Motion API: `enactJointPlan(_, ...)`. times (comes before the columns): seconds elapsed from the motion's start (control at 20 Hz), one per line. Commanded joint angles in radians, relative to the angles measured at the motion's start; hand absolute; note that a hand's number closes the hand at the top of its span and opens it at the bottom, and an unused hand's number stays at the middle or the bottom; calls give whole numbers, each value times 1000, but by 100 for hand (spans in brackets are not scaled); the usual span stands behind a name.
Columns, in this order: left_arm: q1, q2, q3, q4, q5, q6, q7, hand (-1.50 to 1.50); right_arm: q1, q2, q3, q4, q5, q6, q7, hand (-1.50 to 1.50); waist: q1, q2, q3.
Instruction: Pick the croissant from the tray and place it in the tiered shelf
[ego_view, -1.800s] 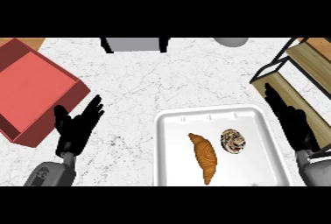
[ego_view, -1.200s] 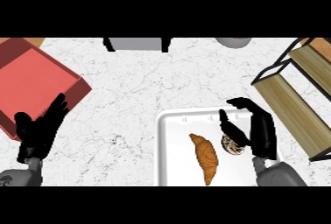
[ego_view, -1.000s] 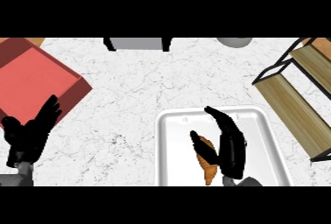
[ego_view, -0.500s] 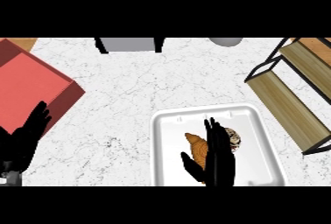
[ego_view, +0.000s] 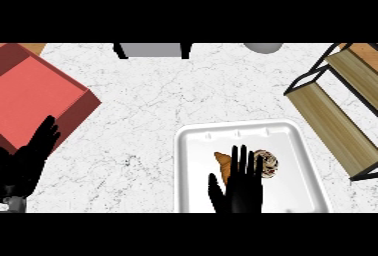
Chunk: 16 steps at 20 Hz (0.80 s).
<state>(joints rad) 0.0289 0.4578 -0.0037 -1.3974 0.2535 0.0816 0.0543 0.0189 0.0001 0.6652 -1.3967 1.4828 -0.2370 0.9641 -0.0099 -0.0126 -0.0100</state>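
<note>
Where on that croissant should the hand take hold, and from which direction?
Probably across its middle, from straight above: the croissant lies flat and lengthwise in the white tray, tapering toward its ends. The right hand already hovers over it, fingers straight.

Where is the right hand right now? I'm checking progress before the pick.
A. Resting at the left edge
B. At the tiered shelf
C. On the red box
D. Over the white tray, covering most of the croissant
D: the right hand lies with straight fingers over the white tray, only the croissant tip showing beside it.
</note>
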Motion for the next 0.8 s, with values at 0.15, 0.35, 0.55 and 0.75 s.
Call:
enactJointPlan(0.15,8,-7,-3,3,5,-23,-5,0,-72,0,148,-115,8,481,327,-150,22,9,7)
enactJointPlan(0.35,-71,-8,11,19,-2,-1,36,0,-152,-1,137,-199,-77,637,364,-150,13,12,9)
enactJointPlan(0.55,-24,-25,11,49,-1,-32,-16,0,-156,-1,158,-186,-106,650,410,-150,17,13,9)
enactJointPlan(0.75,-38,18,37,16,15,-62,21,0,-174,-1,91,-125,-106,627,384,-150,15,12,9)
